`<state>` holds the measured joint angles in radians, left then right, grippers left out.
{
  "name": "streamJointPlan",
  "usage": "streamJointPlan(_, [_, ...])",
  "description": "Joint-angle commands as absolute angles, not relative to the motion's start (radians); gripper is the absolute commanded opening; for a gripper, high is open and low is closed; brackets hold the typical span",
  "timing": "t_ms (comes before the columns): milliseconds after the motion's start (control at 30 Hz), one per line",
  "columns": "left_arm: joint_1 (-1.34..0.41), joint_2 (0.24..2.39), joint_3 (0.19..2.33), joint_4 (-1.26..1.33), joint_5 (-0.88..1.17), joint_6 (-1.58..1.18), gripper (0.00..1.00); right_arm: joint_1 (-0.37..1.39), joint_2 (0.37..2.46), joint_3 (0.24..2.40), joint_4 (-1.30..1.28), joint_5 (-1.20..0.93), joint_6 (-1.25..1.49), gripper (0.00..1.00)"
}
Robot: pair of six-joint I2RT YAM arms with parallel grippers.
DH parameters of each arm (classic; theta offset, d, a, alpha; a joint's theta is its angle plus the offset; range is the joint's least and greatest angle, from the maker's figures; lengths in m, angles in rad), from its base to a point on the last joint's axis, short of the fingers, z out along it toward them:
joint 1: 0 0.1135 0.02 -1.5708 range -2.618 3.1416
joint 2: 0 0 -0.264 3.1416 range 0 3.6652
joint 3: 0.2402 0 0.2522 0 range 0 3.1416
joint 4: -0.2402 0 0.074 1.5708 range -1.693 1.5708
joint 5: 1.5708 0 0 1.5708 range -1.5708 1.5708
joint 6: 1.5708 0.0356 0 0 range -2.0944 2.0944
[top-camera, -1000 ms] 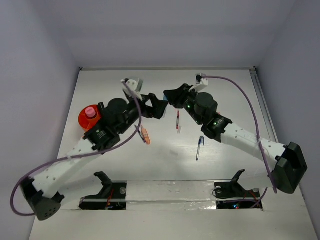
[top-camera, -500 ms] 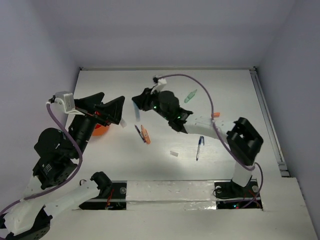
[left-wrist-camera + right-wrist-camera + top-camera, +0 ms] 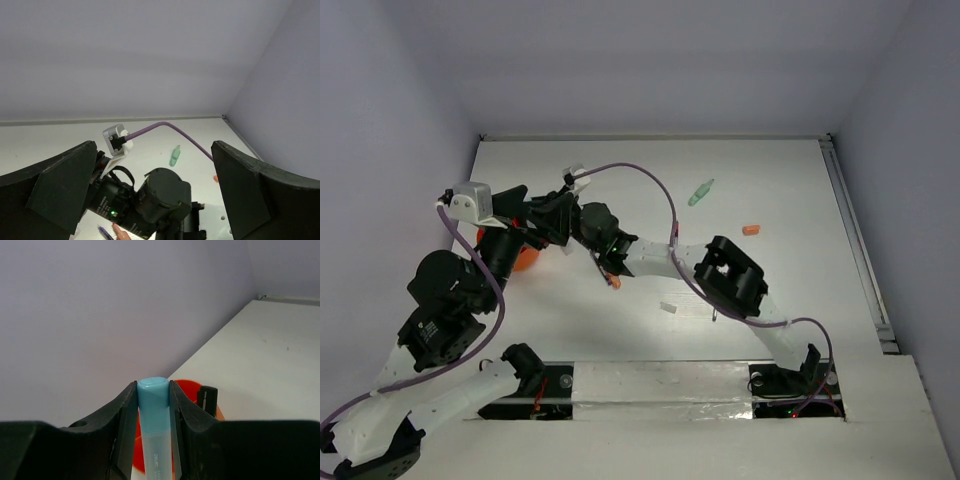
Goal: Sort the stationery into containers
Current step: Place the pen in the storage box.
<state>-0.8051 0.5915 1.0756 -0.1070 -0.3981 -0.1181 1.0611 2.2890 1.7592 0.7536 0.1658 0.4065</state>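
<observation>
My right gripper point(image 3: 153, 389) is shut on a translucent marker with a pale blue cap point(image 3: 154, 412), held upright. The orange-red pot point(image 3: 194, 391) lies just behind it. From above, the right arm stretches far left and its gripper point(image 3: 563, 210) is beside the pot point(image 3: 523, 259), which is partly hidden. My left gripper point(image 3: 527, 212) is open and empty, close to the right wrist; in its own view point(image 3: 154, 165) the right arm's wrist point(image 3: 160, 197) fills the gap. An orange marker point(image 3: 611, 272) lies by the right forearm. A green cap point(image 3: 700, 191), an orange bit point(image 3: 751, 231) and a white bit point(image 3: 668, 307) lie loose.
The green cap point(image 3: 174, 155) and orange bit point(image 3: 215, 178) show past the right arm in the left wrist view, with a purple-blue pen tip point(image 3: 105, 232) at the bottom. The right arm's elbow point(image 3: 730, 280) hangs over the table's middle. Walls close in at the left and back.
My right arm has swung further left with the blue-capped marker, from the table's middle to beside the pot. My left arm pulled back to the left and its gripper stands open.
</observation>
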Motion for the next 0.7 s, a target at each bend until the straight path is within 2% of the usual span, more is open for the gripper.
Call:
streamJointPlan(0, [-0.807,0.575,1.06,-0.041,-0.413,-0.084,0.99,1.088,2.362,1.882,0.884,0.259,0.42,0.0])
streamJointPlan(300, [-0.756,0.578,1.032,-0.029,-0.37,-0.08,0.99,1.106,2.471,2.012,0.868,0.273,0.436,0.0])
streamJointPlan(467, [-0.669,0.586,1.011,-0.011,-0.27,-0.097,0.99,1.106,2.519,2.078,0.836,0.275,0.431,0.0])
streamJointPlan(667, [-0.631,0.584,1.002,-0.006,-0.229,-0.107,0.99,1.106,2.537,2.056,0.828,0.281,0.44,0.0])
